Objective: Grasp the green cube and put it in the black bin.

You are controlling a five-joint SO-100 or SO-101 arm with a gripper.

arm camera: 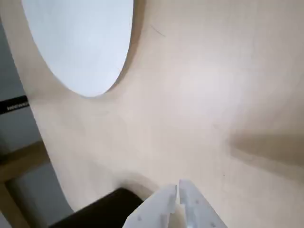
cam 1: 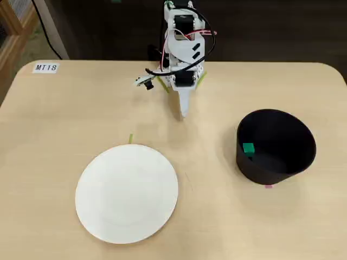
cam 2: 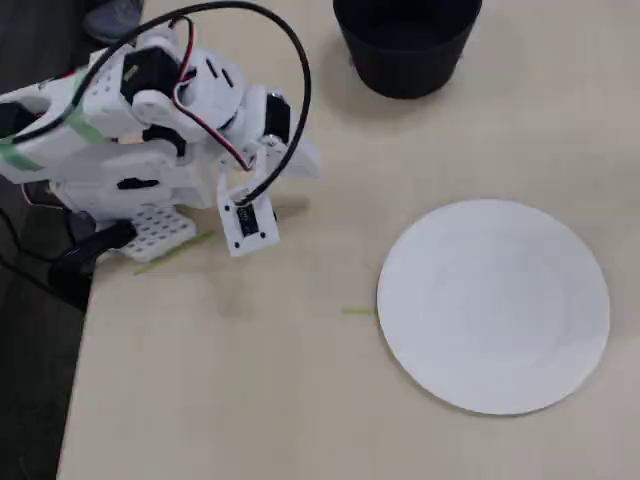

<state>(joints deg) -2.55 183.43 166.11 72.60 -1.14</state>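
Note:
The green cube [cam 1: 248, 148] lies inside the black bin [cam 1: 276, 173], against its left inner wall in a fixed view. The bin also shows at the top of the other fixed view [cam 2: 405, 60], where the cube is hidden. My gripper [cam 1: 183, 111] is folded back near the arm's base, well away from the bin, pointing down at the table. Its two white fingers are together and hold nothing. It also shows in the wrist view [arm camera: 176, 189] and in the other fixed view [cam 2: 308, 165].
A white plate [cam 1: 127, 192] lies on the table in front of the arm, also in the wrist view [arm camera: 80, 42] and the other fixed view [cam 2: 495, 305]. A small green tape mark [cam 1: 130, 138] sits beside it. A label [cam 1: 45, 67] is at the back-left corner.

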